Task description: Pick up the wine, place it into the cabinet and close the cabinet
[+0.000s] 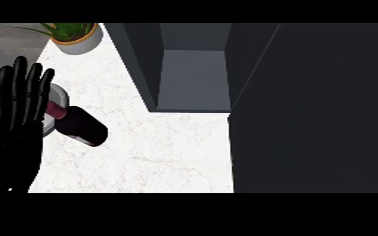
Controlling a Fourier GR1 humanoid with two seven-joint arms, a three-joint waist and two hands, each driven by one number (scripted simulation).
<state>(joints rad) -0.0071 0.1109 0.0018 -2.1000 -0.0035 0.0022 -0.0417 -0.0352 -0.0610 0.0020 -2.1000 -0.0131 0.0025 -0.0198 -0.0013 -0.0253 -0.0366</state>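
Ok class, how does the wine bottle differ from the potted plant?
The wine bottle is dark red and narrow-necked; the potted plant is green in a pale, wide pot. The bottle sits beside the left hand; the plant at the far corner. Both are on the white counter.

- The table (162,150) is white with faint, pale grey marble veining.
- The wine bottle (83,125) is a deep maroon, almost black on its shaded side, with a lighter pinkish-red neck.
- The plate (59,96) is a dull silver-grey.
- The plant (70,30) has green leaves with paler, yellowish edges.
- The pot (85,44) is light grey with a tan-orange band round its rim.
- The cabinet (192,80) is dark slate grey outside and a lighter blue-grey inside.
- The cabinet door (310,120) is plain charcoal.
- The left robot hand (22,105) is glossy black with thin pale highlights along its fingers.
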